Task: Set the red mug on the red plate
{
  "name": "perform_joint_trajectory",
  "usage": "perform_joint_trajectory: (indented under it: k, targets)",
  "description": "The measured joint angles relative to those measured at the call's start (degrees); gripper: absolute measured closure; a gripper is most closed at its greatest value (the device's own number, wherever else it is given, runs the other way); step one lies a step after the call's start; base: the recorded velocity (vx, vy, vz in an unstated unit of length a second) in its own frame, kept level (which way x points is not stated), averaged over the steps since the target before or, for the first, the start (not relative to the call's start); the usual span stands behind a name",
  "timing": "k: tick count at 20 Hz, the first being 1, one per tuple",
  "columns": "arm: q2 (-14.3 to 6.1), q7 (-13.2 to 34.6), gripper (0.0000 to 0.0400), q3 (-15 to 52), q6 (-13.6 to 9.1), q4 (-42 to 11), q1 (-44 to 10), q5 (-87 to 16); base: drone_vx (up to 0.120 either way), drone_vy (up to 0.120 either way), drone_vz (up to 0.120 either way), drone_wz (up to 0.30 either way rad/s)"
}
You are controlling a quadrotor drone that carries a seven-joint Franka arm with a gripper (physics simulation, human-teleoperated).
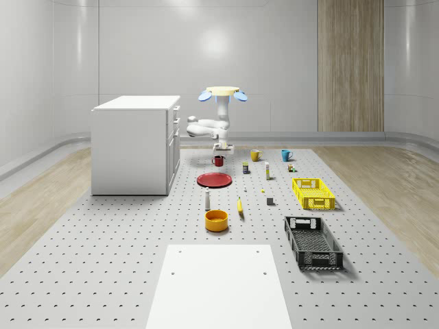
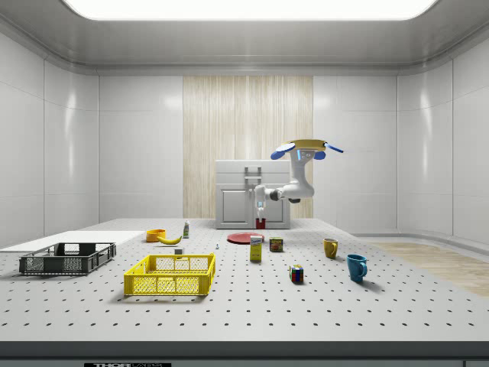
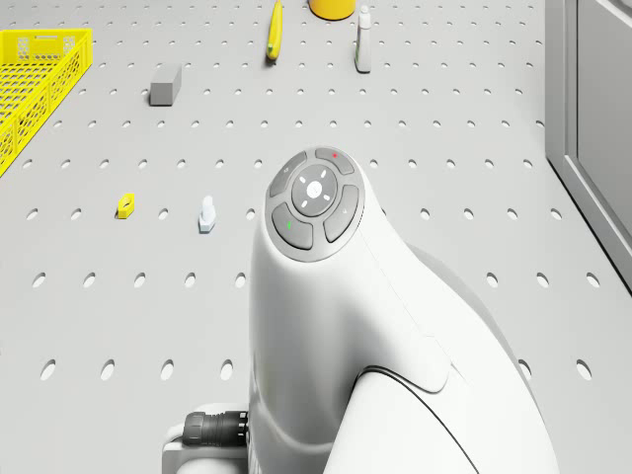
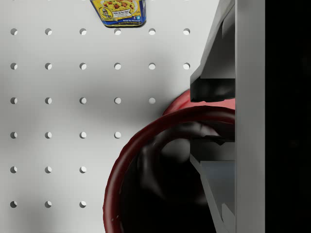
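- Pale-walled room with a wood panel at the back; a perforated grey bench (image 1: 103, 253) carries everything.
- White cabinet (image 1: 136, 144) stands at the whole-scene view's left, just beside the work area.
- Drone (image 1: 223, 93) hovers behind the red plate, above the bench; the arm (image 3: 336, 326) bends downward from it so the wrist points straight at the mug.
- Red plate (image 1: 214, 179) lies flat on the bench, near the mug on the camera's side, bare and ready to receive it.
- Red mug (image 4: 146, 160) is upright beneath the gripper (image 1: 220, 149); whether it rests on the bench or is just lifted, I cannot tell.
- Fingers (image 4: 214, 90) straddle the mug's rim, one inside and one outside, part-closed around the wall. Judged gripped.
- Judgement: the carry across to the plate is not yet done.
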Motion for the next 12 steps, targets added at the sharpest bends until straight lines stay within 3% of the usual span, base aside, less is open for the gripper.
perform_joint_trajectory:
  k: [2,6,12]
  targets:
    - [-0.2,0.0,0.03,0.0,0.2,0.0,0.0,0.1,0.12,0.0,-0.04,0.0]
    - [-0.5,0.0,0.03,0.1,0.5,0.0,-0.1,0.2,0.12,0.0,-0.12,0.0]
    - [-1.0,0.1,0.03,0.1,0.9,0.0,-0.1,0.4,0.12,0.0,-0.007,0.0]
